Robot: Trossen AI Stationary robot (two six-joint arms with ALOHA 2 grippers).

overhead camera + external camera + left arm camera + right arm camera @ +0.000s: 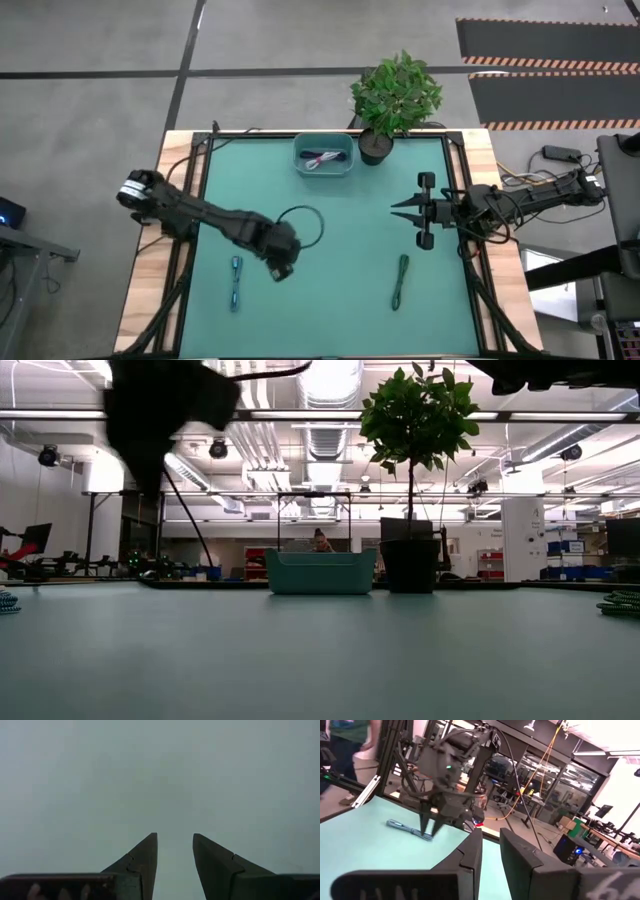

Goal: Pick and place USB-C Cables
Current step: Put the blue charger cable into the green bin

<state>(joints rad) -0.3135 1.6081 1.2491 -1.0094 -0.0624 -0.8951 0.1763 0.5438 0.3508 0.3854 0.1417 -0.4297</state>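
Your left gripper [279, 270] hangs over the counter [340, 250], fingers [145, 857] slightly apart and empty, the blue cable [235, 282] just beside them. Your right gripper [398, 208] waits, fingers narrowly apart and empty; the green cable [401, 281] lies near them. Two more cables sit in the bin [300, 150].

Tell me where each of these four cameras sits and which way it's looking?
High: overhead, looking straight down; both arms, blue cable, green cable, bin.
Low: table height, looking across to the bin; arms overhead.
Left wrist: faces bare mat past the open left gripper.
Right wrist: past the right gripper, sees the left arm and blue cable.
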